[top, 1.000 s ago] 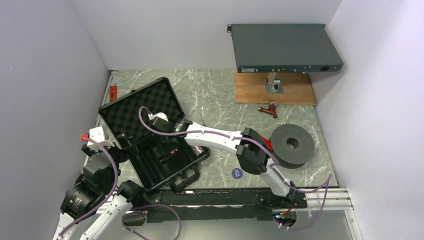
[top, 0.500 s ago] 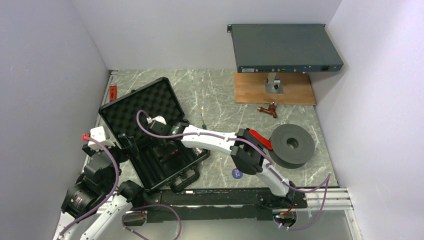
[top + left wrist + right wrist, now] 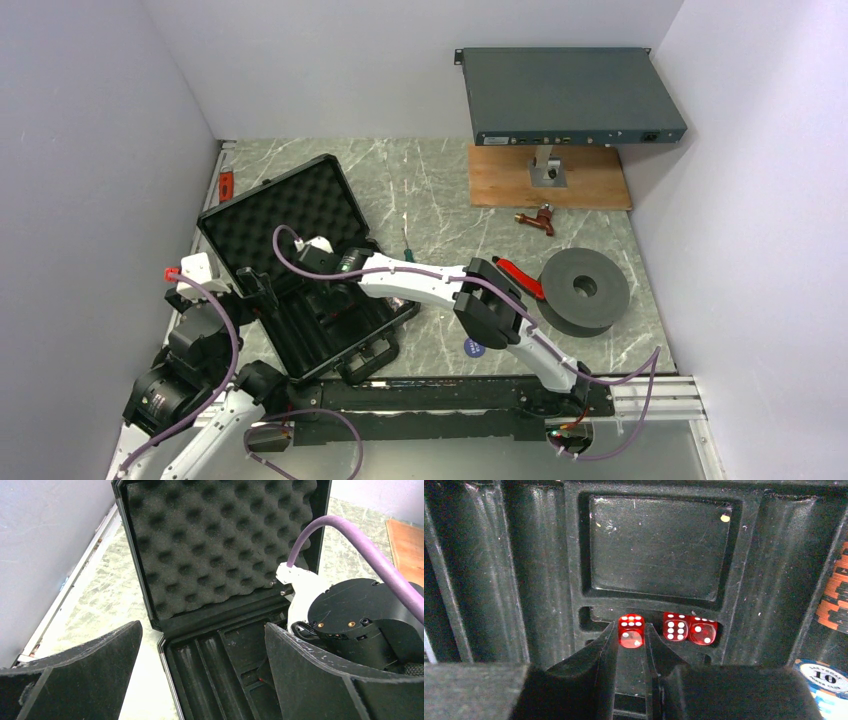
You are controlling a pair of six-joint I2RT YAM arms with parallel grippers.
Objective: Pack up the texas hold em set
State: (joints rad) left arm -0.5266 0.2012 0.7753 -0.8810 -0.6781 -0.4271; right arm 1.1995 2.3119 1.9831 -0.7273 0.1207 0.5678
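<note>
Right pincer (image 3: 630, 635) is nearly closed on one red die (image 3: 631, 630), clamping two opposite flat faces, with the die at the very fingertips. It hangs at the left end of the dice slot (image 3: 596, 616) in the tray of the briefcase (image 3: 283, 215). Two more dice (image 3: 676, 626) already lie in the slot's right part, touching each other; the held die is just beside them with a small gap. Seated or just above the slot floor: can't tell from the wrist view.

Handling call: the die is hard, very light and glossy with rounded corners, so probably slick. A face-to-face pinch through the centre is the right hold; off-centre it'd likely twist or squirt out. It's not fragile, but it'd bounce on the hard plastic tray, so release low.

Left pincer (image 3: 202, 627) gapes wide with nothing in it, hovering at the briefcase's left side near the hinge corner.

Chip stack (image 3: 835, 597) sits in the channel right of the slot. Blue round button (image 3: 472, 348) lies out on the table (image 3: 440, 190) near the case's right corner, partly under the right arm. It's a flat thin disc and likely needs an edge-to-edge pinch. Case shell looks stiff, foam lid (image 3: 215, 540) soft; the lid stands open.
</note>
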